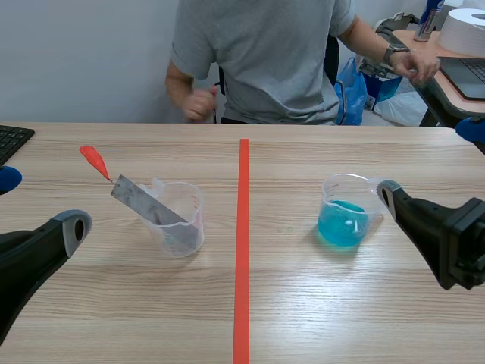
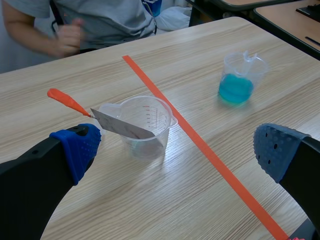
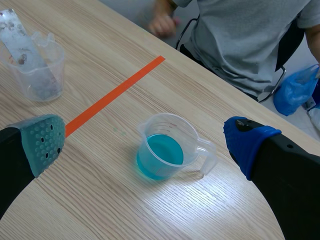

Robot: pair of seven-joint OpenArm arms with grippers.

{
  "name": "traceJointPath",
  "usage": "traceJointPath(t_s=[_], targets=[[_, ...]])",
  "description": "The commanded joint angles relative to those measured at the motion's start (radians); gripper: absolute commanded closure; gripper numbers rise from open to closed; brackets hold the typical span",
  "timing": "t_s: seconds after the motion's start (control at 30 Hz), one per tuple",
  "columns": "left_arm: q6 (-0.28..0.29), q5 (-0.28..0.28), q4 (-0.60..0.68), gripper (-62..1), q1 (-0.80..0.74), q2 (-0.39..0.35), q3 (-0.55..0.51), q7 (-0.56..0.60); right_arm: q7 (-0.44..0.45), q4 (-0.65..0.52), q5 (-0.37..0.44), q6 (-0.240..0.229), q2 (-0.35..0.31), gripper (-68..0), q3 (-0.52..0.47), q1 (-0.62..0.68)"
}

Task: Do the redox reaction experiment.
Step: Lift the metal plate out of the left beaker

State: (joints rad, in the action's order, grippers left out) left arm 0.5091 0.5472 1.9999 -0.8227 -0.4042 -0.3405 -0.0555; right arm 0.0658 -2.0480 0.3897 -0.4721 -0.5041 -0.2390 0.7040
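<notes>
A clear beaker [image 1: 179, 221] stands left of the orange tape line [image 1: 242, 250]. A grey metal strip [image 1: 144, 203] with an orange handle [image 1: 93, 159] leans in it, handle sticking out to the far left. Right of the line stands a second clear beaker [image 1: 345, 218] holding blue liquid. My left gripper [image 1: 38, 205] hangs open near the strip beaker [image 2: 146, 125], holding nothing. My right gripper [image 1: 430, 163] is open just right of the blue beaker [image 3: 162, 149], which sits ahead of its spread fingers and untouched.
A person [image 1: 265, 53] sits across the table, one fist [image 1: 198, 103] near the far edge and the other hand [image 1: 413, 64] on a side desk. A keyboard corner [image 1: 11, 140] lies at the far left. A paper roll [image 1: 464, 29] stands on that side desk.
</notes>
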Motion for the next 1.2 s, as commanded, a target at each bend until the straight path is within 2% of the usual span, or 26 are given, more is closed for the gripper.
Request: traceJointPath(t_s=[0.0, 0.27, 0.5, 0.67, 0.97, 1.17], targets=[[0.003, 0.011, 0.011, -62.3, -0.008, 0.008, 0.003, 0.011, 0.019, -0.009, 0.008, 0.003, 0.0, -67.9, -0.002, -0.009], [0.049, 0.019, 0.012, -62.3, -0.058, 0.034, -0.06, 0.013, 0.019, -0.009, 0.008, 0.003, 0.0, -67.9, -0.002, -0.009], [0.109, 0.067, 0.012, -62.3, -0.161, 0.139, -0.185, 0.013, 0.023, -0.008, 0.008, 0.003, -0.002, -67.9, -0.002, -0.029], [0.145, 0.067, 0.011, -62.3, -0.229, 0.198, -0.269, 0.009, 0.024, -0.008, 0.008, -0.001, -0.008, -67.9, -0.002, -0.067], [0.16, 0.061, -0.001, -62.3, -0.377, 0.291, -0.376, -0.021, 0.025, -0.008, 0.06, -0.038, -0.008, -67.9, -0.001, -0.139], [0.16, 0.047, -0.13, -62.3, -0.419, 0.307, -0.389, -0.024, 0.026, -0.008, 0.068, -0.046, -0.008, -67.9, 0.022, -0.148]])
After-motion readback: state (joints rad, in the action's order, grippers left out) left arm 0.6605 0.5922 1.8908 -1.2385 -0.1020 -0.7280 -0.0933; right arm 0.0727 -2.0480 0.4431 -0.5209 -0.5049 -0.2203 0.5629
